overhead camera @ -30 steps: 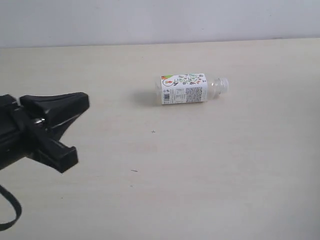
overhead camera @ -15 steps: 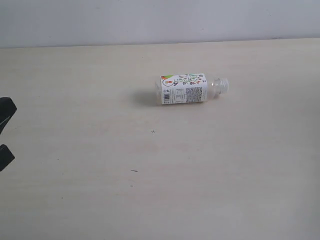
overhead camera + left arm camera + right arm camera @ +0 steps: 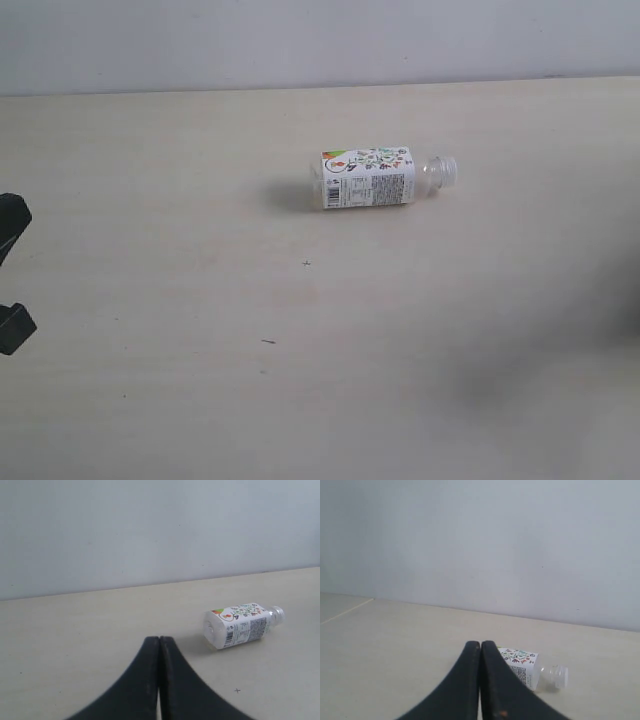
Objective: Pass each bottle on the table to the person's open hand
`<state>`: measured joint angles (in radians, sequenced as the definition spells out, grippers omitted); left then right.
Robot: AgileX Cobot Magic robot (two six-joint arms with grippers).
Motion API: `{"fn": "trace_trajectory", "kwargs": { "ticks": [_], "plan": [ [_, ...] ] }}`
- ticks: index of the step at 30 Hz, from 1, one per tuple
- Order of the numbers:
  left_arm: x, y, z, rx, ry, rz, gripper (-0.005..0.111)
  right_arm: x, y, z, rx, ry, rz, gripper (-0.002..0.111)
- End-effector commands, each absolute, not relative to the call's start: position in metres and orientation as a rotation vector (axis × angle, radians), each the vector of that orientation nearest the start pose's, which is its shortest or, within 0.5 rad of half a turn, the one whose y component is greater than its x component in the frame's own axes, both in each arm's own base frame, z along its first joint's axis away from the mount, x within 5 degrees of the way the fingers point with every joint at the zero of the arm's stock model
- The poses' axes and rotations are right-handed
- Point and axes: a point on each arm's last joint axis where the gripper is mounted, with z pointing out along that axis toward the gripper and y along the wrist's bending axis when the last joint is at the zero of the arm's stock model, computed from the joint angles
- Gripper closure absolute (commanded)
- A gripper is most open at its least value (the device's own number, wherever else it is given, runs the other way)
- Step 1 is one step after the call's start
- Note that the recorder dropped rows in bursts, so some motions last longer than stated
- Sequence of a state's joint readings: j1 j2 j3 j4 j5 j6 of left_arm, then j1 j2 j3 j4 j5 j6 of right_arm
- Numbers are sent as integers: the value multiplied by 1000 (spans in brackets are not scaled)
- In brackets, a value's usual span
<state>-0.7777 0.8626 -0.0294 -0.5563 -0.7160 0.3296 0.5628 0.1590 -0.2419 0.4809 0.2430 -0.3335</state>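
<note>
One bottle [image 3: 368, 178] lies on its side on the cream table [image 3: 180, 400]. It is clear plastic with a white label in colourful print, and its neck points right. My left gripper [image 3: 159, 639] is shut with nothing in it, well short of the bottle [image 3: 239, 625]. Only black bits of that gripper [image 3: 12, 225] show at the left edge of the exterior view. My right gripper [image 3: 480, 643] is also shut and empty, with the bottle [image 3: 522, 666] on the table beyond its tips. The person's hand is out of view.
A pale wall [image 3: 320, 40] rises behind the table's far edge. A soft dark shadow [image 3: 520, 385] lies on the tabletop at the lower right of the exterior view. A few tiny dark specks [image 3: 306, 264] dot the surface.
My left arm has pulled back to the left, almost out of the exterior view. A shadow has appeared at the lower right. The bottle has not moved.
</note>
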Motion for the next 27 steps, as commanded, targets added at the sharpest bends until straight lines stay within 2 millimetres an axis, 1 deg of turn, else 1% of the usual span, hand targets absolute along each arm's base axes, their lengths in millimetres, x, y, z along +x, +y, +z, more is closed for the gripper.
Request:
{"fn": "trace_trajectory", "kwargs": {
  "ticks": [1,12,20,23,25,27],
  "plan": [
    [114,-67,199,290,1654,-365,107,47,40,267,-426,1565,604,108],
    [114,-67,199,290,1654,-365,107,47,39,270,-380,1549,641,108],
    [114,-67,199,290,1654,-365,107,51,34,281,-272,1436,635,108],
    [114,-67,199,290,1654,-365,107,57,33,286,-221,1407,623,108],
    [114,-67,199,290,1654,-365,107,65,34,291,-168,1396,619,108],
    [114,-67,199,290,1654,-365,107,76,37,301,-123,1398,613,108]
  ]
}}
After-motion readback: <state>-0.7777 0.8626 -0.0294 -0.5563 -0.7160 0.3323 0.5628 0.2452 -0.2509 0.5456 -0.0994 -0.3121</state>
